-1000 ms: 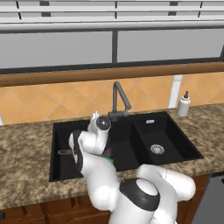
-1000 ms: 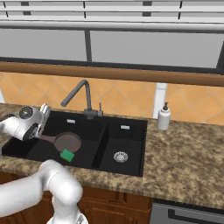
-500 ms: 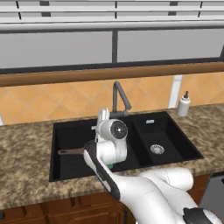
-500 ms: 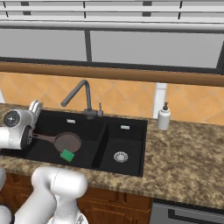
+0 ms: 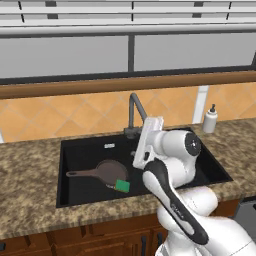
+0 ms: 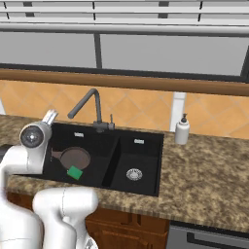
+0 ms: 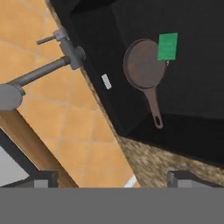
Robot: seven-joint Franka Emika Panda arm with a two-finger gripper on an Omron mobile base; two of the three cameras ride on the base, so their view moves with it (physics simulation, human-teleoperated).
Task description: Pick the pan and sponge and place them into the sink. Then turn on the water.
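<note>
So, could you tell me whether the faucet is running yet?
Off: no stream falls from the faucet spout into the sink, where the pan and sponge lie.

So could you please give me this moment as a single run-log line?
pan: in sink, wide basin | sponge: by pan rim | faucet: no water | gripper: open, empty, raised near faucet

I am seeing a matt black sink (image 5: 90, 150), a speckled stone-looking counter (image 5: 30, 200), a dull brown pan (image 5: 111, 173) and glossy orange tiles (image 6: 146, 109).
</note>
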